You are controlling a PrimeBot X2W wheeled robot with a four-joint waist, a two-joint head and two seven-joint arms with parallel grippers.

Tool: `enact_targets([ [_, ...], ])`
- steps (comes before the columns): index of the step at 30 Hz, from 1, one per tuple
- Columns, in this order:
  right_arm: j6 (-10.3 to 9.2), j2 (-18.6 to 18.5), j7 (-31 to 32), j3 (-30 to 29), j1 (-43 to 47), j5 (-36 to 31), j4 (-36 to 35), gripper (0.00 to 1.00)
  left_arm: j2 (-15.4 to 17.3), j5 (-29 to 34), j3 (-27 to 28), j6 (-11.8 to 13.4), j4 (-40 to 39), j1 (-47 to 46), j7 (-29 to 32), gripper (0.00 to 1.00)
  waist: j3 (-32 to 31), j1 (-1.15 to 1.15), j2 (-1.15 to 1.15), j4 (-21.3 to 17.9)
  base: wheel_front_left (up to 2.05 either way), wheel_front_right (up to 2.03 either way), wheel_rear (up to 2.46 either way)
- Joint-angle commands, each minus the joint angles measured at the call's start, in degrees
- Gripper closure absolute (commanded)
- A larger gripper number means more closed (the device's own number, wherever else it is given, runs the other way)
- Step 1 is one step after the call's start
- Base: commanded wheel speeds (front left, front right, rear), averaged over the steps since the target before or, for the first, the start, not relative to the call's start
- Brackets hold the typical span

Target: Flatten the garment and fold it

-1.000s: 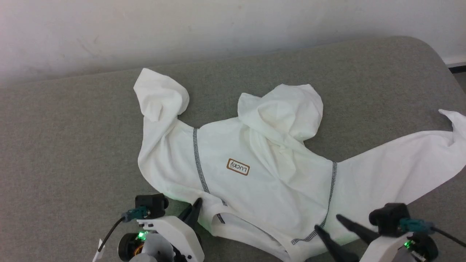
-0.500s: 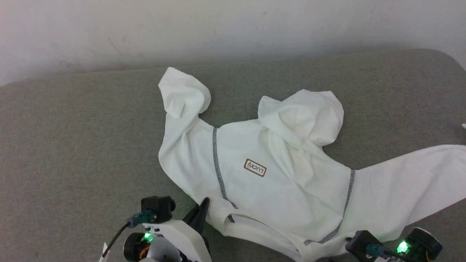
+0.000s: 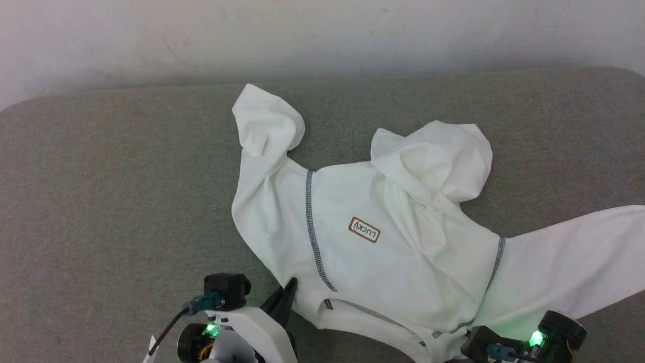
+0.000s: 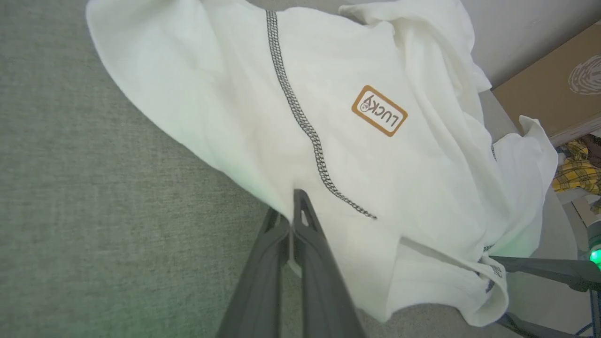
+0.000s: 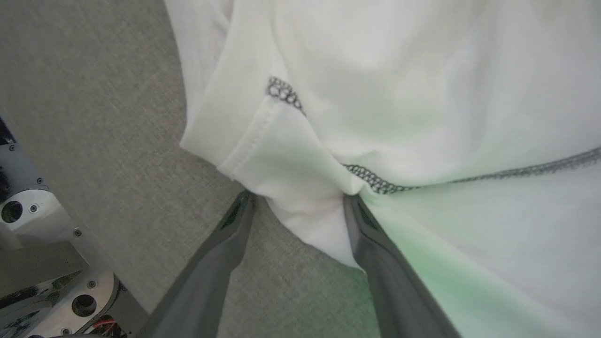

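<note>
The white thin-fabric long-sleeved top (image 3: 403, 252) lies front-up on a grey fabric-covered surface (image 3: 101, 227), spread ahead of both pincers, with its neckline nearest them.

The left pincer (image 4: 287, 206) has its fingers pressed together on a thin sliver of the top's shoulder edge, just below the dark zigzag seam. The right pincer (image 5: 299, 199) has its fingers apart, straddling the shoulder cloth beside the collar, which bunches between them without being squeezed.

- **Slipping out:** The left grip is shallow and the cloth is thin, so a firm tug could probably draw the edge free.
- **Uneven pull:** If the right pincer draws back before it closes, the shoulder cloth would stay behind. A pull from one side only would skew the body and add creases.
- **Layers separating:** If the right pincer closes on the bunched cloth, it may catch one layer and not the other. The front and back would then slide apart.
- **Unflattened parts:** Far beyond the left pincer a doubled-back sleeve (image 3: 267, 126) lies curled on itself, and the lower body is rumpled. Pulling at the shoulders is unlikely to flatten either.
- **Dragging:** The long sleeve (image 3: 569, 252), out past the right pincer, could trail and twist.
</note>
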Motion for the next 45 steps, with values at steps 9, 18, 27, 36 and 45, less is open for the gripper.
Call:
enact_targets([
  [9,-0.11,-0.07,-4.07,-0.69,-2.20,3.50,4.02,1.00,1.51,0.34,0.13,-0.19,0.37,0.13,-0.40,1.00,-2.56,0.01,0.00,-0.24,0.00,0.00,0.00],
  [18,-0.11,-4.89,-11.46,-12.61,-1.98,8.03,-10.65,1.00,6.65,2.10,1.76,0.18,-9.77,-0.08,-0.19,1.00,-8.12,0.01,0.00,-1.88,0.00,0.00,0.00],
  [27,-0.11,-8.18,-12.10,-20.97,-8.26,11.20,-23.35,1.00,13.01,4.46,5.47,0.51,-24.35,-9.36,5.30,1.00,-11.36,0.01,0.00,-2.49,0.00,0.00,0.00],
  [36,-0.11,-10.96,-10.17,-21.77,-23.14,14.14,-25.79,1.00,15.61,3.45,10.97,0.52,-31.56,-24.90,10.71,1.00,-13.88,0.01,0.00,-3.42,0.00,0.00,0.00],
  [45,-0.11,-13.14,-9.79,-16.83,-39.82,16.79,-20.86,1.00,17.69,3.64,13.39,-0.62,-29.29,-37.16,13.65,1.00,-13.65,0.01,0.00,-3.76,0.00,0.00,0.00],
])
